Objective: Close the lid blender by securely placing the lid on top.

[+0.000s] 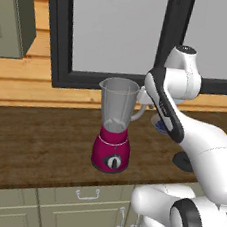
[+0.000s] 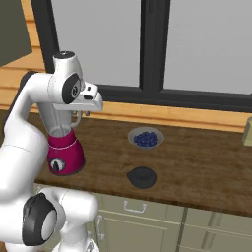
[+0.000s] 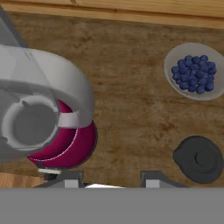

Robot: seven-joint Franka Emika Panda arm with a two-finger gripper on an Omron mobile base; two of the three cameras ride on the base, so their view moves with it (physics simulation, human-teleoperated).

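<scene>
The blender (image 1: 114,131) stands on the wooden counter with its magenta base, dial and clear grey jar; the jar's mouth is uncovered. From above, the jar (image 3: 30,122) sits at the left of the hand view. The black round lid (image 2: 141,177) lies flat on the counter to the blender's right, near the front edge, and shows again as the lid (image 3: 199,158) at the lower right of the hand view. My gripper (image 3: 113,179) hovers high above the counter between blender and lid, open, with nothing between its fingers. The arm hides part of the lid (image 1: 182,161).
A pale grey bowl of blueberries (image 2: 145,138) sits behind the lid, toward the window. The wooden counter (image 2: 206,162) runs on to the right, with a pale object (image 2: 247,131) at its far right. A dark-framed window stands behind, drawers below.
</scene>
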